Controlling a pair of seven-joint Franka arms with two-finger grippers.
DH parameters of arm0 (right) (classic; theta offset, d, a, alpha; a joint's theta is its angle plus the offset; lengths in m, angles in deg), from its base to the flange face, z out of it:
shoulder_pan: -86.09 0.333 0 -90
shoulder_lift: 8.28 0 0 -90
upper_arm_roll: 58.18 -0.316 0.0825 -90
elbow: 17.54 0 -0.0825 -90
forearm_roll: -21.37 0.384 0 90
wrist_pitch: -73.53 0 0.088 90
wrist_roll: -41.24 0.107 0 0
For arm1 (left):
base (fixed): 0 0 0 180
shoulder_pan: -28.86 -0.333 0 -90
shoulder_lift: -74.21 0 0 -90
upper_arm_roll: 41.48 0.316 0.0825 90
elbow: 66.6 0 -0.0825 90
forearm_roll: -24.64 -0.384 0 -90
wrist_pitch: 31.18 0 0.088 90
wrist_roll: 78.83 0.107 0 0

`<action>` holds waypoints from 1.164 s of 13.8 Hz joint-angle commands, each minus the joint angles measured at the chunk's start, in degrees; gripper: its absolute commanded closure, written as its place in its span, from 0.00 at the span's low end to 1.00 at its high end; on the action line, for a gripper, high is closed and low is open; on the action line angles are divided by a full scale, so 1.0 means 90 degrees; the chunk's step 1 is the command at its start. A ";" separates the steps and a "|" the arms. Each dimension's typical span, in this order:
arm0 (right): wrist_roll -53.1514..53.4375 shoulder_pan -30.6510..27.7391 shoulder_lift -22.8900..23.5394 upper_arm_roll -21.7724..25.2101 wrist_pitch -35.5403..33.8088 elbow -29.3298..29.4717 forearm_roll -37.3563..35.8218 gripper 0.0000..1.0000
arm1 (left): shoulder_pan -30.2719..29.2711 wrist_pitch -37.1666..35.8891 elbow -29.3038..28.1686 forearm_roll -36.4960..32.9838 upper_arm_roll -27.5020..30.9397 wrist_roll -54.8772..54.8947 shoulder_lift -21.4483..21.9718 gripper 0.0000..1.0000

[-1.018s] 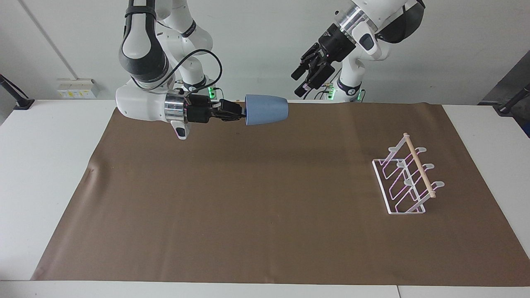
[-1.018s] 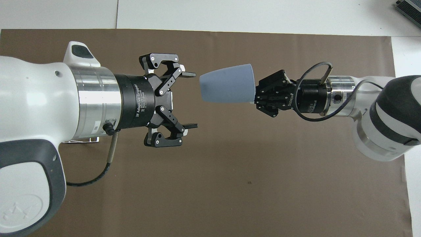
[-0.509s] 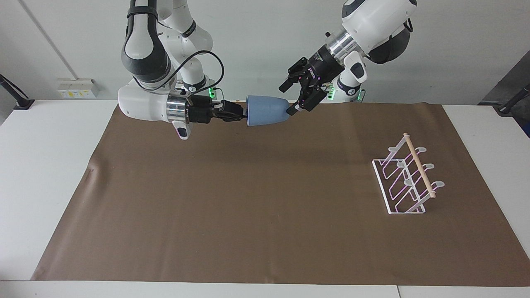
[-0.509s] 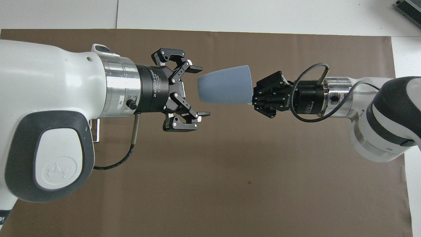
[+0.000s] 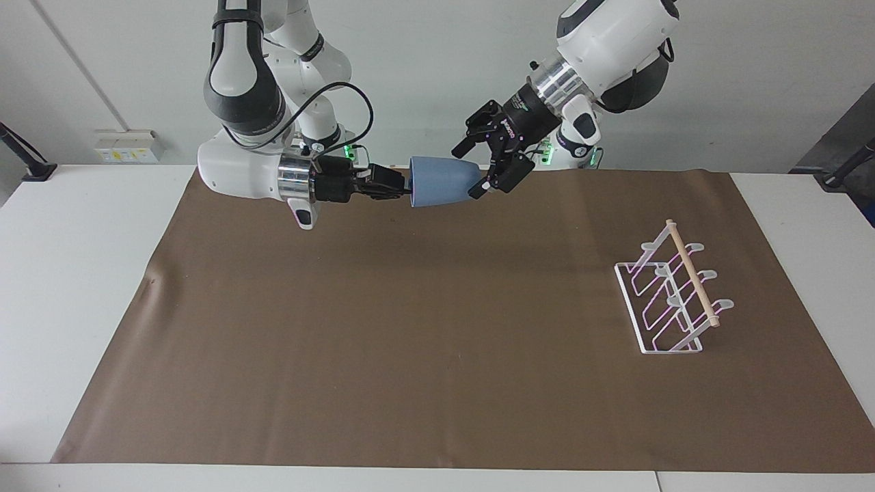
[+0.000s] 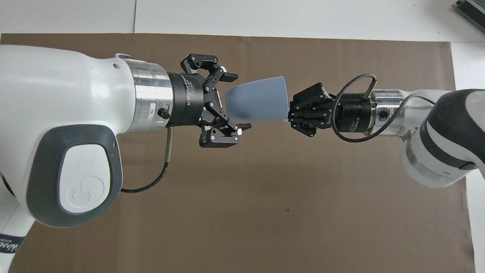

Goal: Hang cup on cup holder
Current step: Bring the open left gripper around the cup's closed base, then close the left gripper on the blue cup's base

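The cup, pinched by the right hand, hangs over a brown mat; the left hand is spread.

Looks like my usual robotics lab, two arms by a white table, brown mat on it, bare wall

The right arm reaches level and the left slants down toward it above the bench. The right gripper is clamped tight. The left gripper gapes wide.
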 commanded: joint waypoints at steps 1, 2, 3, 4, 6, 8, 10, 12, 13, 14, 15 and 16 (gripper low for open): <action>0.0079 0.0018 -0.0179 -0.0015 0.0137 -0.0171 0.0168 1.00 | 0.0179 0.0269 0.0035 0.0044 0.0078 -0.0165 -0.0054 0.00; 0.0079 0.0018 -0.0179 -0.0006 0.0137 -0.0171 0.0168 1.00 | 0.0179 0.0318 -0.0004 0.0015 0.0078 -0.0194 -0.0054 0.00; 0.0079 0.0018 -0.0179 -0.0015 0.0137 -0.0171 0.0178 1.00 | 0.0188 0.0347 -0.0004 -0.0043 0.0078 -0.0194 -0.0054 0.00; 0.0079 0.0018 -0.0179 -0.0006 0.0137 -0.0171 0.0168 1.00 | 0.0189 0.0367 -0.0004 -0.0053 0.0078 -0.0204 -0.0054 0.00; 0.0088 0.0018 -0.0179 -0.0006 0.0137 -0.0171 0.0168 1.00 | 0.0189 0.0367 -0.0092 -0.0131 0.0078 -0.0204 -0.0045 0.00; 0.0088 0.0018 -0.0179 -0.0006 0.0137 -0.0171 0.0168 1.00 | 0.0189 0.0338 -0.0121 -0.0180 0.0078 -0.0204 -0.0035 0.00; 0.0089 0.0018 -0.0179 -0.0006 0.0137 -0.0171 0.0168 1.00 | 0.0189 0.0338 -0.0189 -0.0277 0.0078 -0.0194 -0.0015 0.00; 0.0089 0.0018 -0.0179 -0.0006 0.0127 -0.0171 0.0168 1.00 | 0.0198 0.0328 -0.0200 -0.0288 0.0078 -0.0204 -0.0006 0.00; 0.0089 0.0018 -0.0179 -0.0015 0.0137 -0.0171 0.0168 1.00 | 0.0198 0.0318 -0.0209 -0.0288 0.0078 -0.0204 0.0004 0.05; 0.0089 0.0018 -0.0179 -0.0006 0.0127 -0.0171 0.0168 1.00 | 0.0198 0.0318 -0.0209 -0.0288 0.0078 -0.0213 0.0004 0.15; 0.0089 0.0018 -0.0179 -0.0006 0.0137 -0.0171 0.0168 1.00 | 0.0198 0.0337 -0.0209 -0.0288 0.0068 -0.0233 0.0004 0.34; 0.0089 0.0008 -0.0179 -0.0006 0.0127 -0.0171 0.0168 1.00 | 0.0198 0.0347 -0.0209 -0.0288 0.0068 -0.0252 0.0004 0.57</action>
